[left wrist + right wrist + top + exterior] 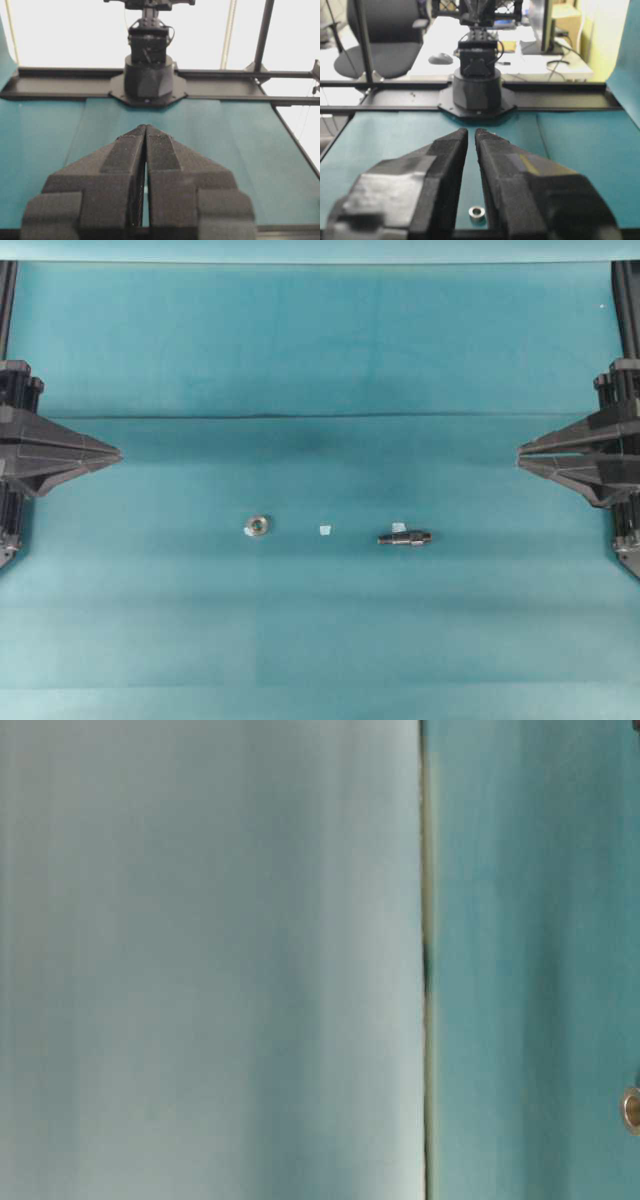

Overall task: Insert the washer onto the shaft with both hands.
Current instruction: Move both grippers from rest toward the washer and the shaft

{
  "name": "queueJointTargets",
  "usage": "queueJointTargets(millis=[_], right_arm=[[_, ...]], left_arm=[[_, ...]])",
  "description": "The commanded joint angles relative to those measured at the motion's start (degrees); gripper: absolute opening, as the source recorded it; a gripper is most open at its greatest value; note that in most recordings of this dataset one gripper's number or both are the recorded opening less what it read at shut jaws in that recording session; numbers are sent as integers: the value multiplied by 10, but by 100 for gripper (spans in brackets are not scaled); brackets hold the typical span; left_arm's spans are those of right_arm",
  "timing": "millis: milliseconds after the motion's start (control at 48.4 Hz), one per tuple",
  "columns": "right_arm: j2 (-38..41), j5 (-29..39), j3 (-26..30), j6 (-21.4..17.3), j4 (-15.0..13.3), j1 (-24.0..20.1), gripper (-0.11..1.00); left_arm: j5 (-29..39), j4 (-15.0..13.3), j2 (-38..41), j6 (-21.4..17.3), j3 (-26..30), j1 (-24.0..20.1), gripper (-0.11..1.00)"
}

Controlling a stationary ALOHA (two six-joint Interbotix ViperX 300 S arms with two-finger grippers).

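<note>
Tape scrap (324, 530) between washer (257, 526), shaft (405, 537)

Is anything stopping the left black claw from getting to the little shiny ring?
Probably not. The small silvery metal washer lies alone on the teal mat, with bare mat between it and the shut left gripper.

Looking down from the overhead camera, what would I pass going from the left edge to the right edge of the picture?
Left gripper → washer → small pale tape scrap → shaft, with a second pale scrap touching its top → right gripper. All the small parts lie on the teal mat.
</note>
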State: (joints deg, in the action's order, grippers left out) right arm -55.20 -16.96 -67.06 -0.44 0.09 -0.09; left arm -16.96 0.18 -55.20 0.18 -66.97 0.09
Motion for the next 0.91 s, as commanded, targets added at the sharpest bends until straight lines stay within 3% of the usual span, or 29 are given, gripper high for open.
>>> queueJointTargets(millis=[0, 103, 269, 517, 889], right_arm=[[4, 3, 13, -4, 7, -9, 0], [6, 45, 26, -18, 33, -11, -6], [31, 156, 63, -51, 33, -10, -10], [97, 279, 114, -53, 33, -11, -10], [223, 396, 181, -49, 32, -14, -10]], left_arm=[[21, 7, 17, 11, 25, 5, 2], [82, 7, 38, 17, 52, 5, 2], [162, 8, 73, 11, 95, 6, 2], [225, 8, 153, 9, 151, 6, 2], [338, 8, 289, 6, 242, 18, 2]])
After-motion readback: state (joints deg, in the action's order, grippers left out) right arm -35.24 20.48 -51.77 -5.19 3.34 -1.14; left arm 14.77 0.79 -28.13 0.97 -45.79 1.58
